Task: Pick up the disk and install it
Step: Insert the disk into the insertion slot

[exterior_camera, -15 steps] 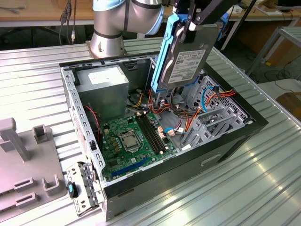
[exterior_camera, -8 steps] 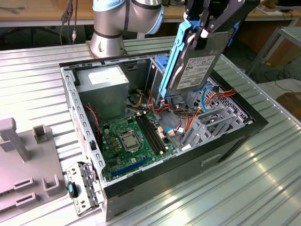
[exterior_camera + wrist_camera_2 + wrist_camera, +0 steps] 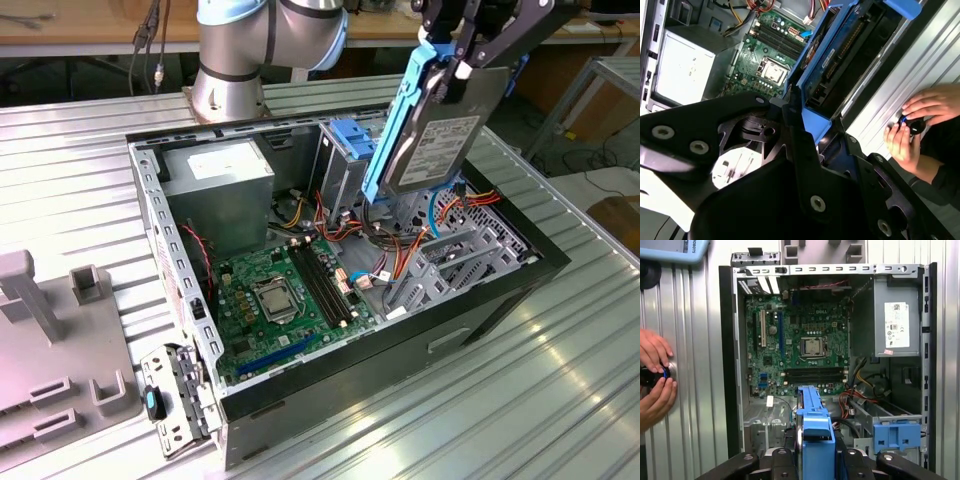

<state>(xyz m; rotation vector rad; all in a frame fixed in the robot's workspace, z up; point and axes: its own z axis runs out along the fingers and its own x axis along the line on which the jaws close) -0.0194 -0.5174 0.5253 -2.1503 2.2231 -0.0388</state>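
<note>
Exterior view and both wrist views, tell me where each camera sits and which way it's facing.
Exterior view: off the arm, looking down slantwise into the open computer case; shows the arm's base and the pincer shut on the disk above the case.
First wrist view: on the wrist, facing down past the disk's edge onto the motherboard; pincer links in front.
Second wrist view: on the wrist, slanting along the disk's face into the case; pincer links in front.
Shared: both wrist views show a person's hands beside the case.

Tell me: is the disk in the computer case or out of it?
Out: the gripper holds the disk tilted above the open case.
</note>
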